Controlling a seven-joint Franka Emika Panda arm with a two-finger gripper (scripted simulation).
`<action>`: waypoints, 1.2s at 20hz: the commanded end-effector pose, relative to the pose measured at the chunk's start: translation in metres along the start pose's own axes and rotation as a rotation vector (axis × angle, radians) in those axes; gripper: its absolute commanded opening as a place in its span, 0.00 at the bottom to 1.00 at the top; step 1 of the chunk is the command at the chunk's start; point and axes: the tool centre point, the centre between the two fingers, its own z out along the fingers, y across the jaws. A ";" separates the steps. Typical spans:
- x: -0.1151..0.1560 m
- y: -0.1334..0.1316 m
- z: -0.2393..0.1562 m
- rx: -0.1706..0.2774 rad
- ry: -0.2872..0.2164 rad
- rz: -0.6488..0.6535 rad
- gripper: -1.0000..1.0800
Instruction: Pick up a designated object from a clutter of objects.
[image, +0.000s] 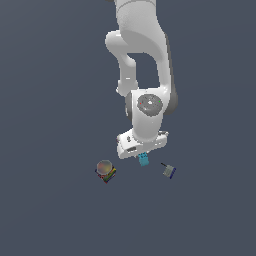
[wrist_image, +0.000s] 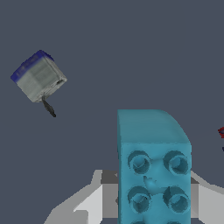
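Note:
The designated object (image: 144, 160) is a small cyan-blue oblong block with round dots on its face, and it pokes out just under the white hand. In the wrist view the same block (wrist_image: 153, 162) fills the space between my two grey fingers (wrist_image: 107, 177), which press against its sides. My gripper (image: 142, 156) is shut on it. Of the clutter of objects, the grey-and-navy boxy piece (image: 169, 171) lies toward the exterior view's right and the multicoloured lump with a greyish sphere (image: 105, 171) toward its left. The fingertips are hidden by the hand in the exterior view.
The grey-and-navy boxy piece (wrist_image: 38, 76) shows in the wrist view with a thin dark stalk below it. A red sliver (wrist_image: 222, 132) of another object sits at that view's edge. The floor (image: 50, 215) is plain dark blue-grey.

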 end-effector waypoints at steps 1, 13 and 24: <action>-0.014 0.006 -0.018 -0.001 0.002 0.000 0.00; -0.080 0.033 -0.101 0.001 0.002 0.000 0.00; -0.144 0.060 -0.183 0.004 0.003 0.000 0.00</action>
